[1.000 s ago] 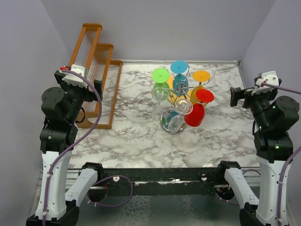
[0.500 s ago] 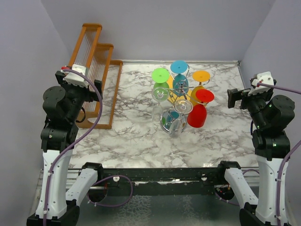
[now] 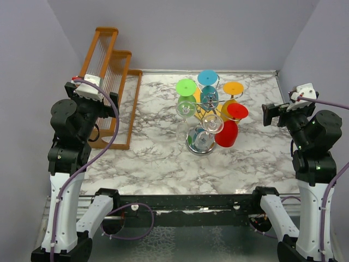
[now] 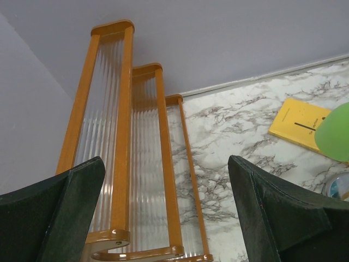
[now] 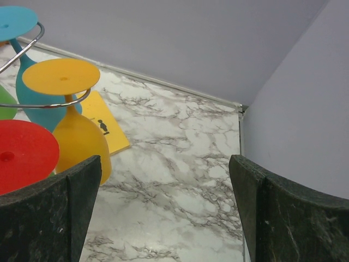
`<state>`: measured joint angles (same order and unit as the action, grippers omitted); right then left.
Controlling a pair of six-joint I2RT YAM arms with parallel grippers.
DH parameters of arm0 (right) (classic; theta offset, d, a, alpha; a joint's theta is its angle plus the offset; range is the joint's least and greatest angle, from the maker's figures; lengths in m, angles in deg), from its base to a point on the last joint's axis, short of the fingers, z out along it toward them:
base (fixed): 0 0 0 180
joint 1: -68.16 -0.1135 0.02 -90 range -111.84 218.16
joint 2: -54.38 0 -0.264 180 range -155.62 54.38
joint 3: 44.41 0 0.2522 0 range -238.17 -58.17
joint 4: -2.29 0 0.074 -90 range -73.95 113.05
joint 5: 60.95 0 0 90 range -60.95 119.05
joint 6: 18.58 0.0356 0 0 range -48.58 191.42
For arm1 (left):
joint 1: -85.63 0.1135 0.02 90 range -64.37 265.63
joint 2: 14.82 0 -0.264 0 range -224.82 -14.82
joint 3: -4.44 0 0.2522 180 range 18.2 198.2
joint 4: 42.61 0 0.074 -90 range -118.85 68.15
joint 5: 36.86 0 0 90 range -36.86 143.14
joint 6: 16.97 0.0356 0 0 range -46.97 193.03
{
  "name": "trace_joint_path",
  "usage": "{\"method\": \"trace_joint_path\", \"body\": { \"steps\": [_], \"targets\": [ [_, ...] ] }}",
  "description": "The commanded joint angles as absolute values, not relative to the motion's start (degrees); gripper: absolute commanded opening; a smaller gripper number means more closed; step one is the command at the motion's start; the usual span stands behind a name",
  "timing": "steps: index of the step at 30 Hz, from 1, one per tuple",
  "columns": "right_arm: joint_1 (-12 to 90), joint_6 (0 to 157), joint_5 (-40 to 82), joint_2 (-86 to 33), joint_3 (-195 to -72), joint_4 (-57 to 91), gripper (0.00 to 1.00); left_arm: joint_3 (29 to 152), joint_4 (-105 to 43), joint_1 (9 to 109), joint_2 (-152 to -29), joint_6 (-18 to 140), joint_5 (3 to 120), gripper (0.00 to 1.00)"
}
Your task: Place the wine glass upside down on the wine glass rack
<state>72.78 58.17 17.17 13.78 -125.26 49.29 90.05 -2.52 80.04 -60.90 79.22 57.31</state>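
Out in the middle of the marble table [image 3: 152, 147] stands one wine glass rack [image 3: 200, 143], chrome wire on a round shiny base; it carries, as far as I can count, six glasses, all hung bowl-down with their feet up. Four are coloured: one green glass [image 3: 186, 87] at the far left of the rack; one blue glass [image 3: 208, 77] at the far side; one orange glass [image 3: 233, 88] at the far right; one red glass [image 3: 237, 111] on the right, its bowl hanging near the base. Two are see-through: one clear glass [image 3: 186, 109] on the left just nearer than the green one, and a second of the same kind [image 3: 212, 124] on the near side above the base. Which of the six the job means I cannot tell; none sits outside the rack.

One yellow card [image 4: 302, 124] lies flat on the table under the rack's far side; one orange wooden rack [image 3: 112, 82] with three stepped tiers stands along the far left edge.

Two arms, one at each side: the left gripper [image 4: 164, 164] has its jaws spread wide with nothing between them, facing the wooden rack; the right gripper [image 5: 164, 161] is spread just as wide and holds nothing, well apart from the glasses.
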Motion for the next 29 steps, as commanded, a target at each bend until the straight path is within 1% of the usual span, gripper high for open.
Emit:
{"method": "trace_joint_path", "body": {
  "steps": [1, 11, 16, 29],
  "targets": [
    [73.17, 57.97, 15.40, 13.92, -125.22, 49.81, 0.99, 90.82, -2.59, 80.44, -60.93, 79.16, 55.15, 0.99],
    [73.17, 57.71, 16.14, 13.88, -125.14, 49.98, 1.00, 91.51, -1.86, 80.44, -60.90, 79.79, 53.64, 0.99],
    [73.23, 57.63, 15.52, 14.47, -124.68, 49.98, 1.00, 91.33, -1.66, 80.44, -60.56, 79.83, 55.55, 0.99],
    [73.25, 57.58, 15.20, 14.74, -124.75, 50.32, 1.00, 91.70, -0.79, 80.45, -59.65, 80.89, 55.41, 0.99]
  ]
}}
